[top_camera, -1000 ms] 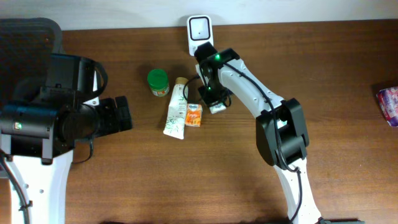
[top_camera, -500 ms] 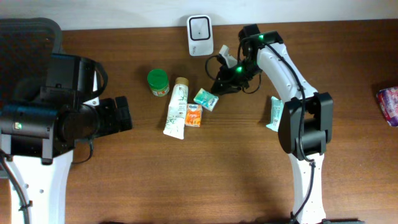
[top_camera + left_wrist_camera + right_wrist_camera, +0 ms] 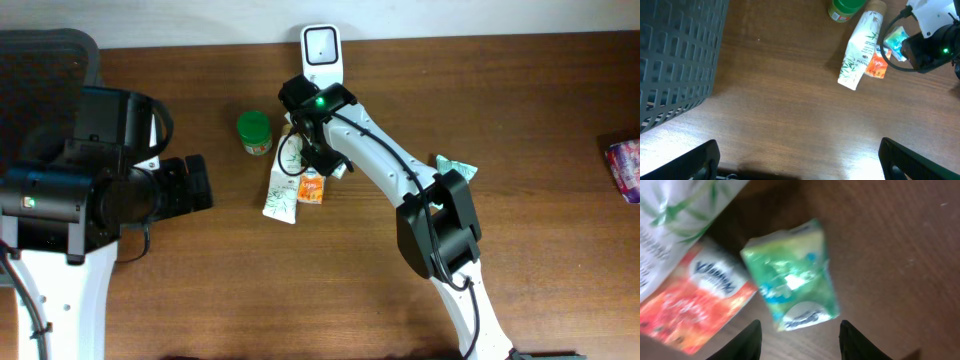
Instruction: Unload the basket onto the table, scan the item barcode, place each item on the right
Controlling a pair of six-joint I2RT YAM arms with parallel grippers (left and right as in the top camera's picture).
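Note:
A green tissue pack [image 3: 792, 282] lies flat on the wooden table beside an orange Kleenex pack [image 3: 695, 300]. My right gripper [image 3: 802, 342] hovers just above it, open, its dark fingertips [image 3: 752, 340] apart and touching nothing. In the overhead view the right gripper [image 3: 322, 158] sits over the cluster of items, below the white scanner [image 3: 320, 45] at the table's back edge. Far left, my left gripper [image 3: 195, 185] stands wide open and holds nothing; its fingers [image 3: 695, 160] frame bare table.
A white bamboo-print tube [image 3: 283, 180] and a green-lidded jar [image 3: 254, 132] lie left of the packs. Another green packet [image 3: 455, 168] lies on the table to the right. A pink packet [image 3: 625, 165] is at the right edge. A dark mesh basket [image 3: 675, 55] stands at the left.
The right gripper has gone from shut to open and the green pack now lies on the table. The right arm swung away to the right and came back over the packs.

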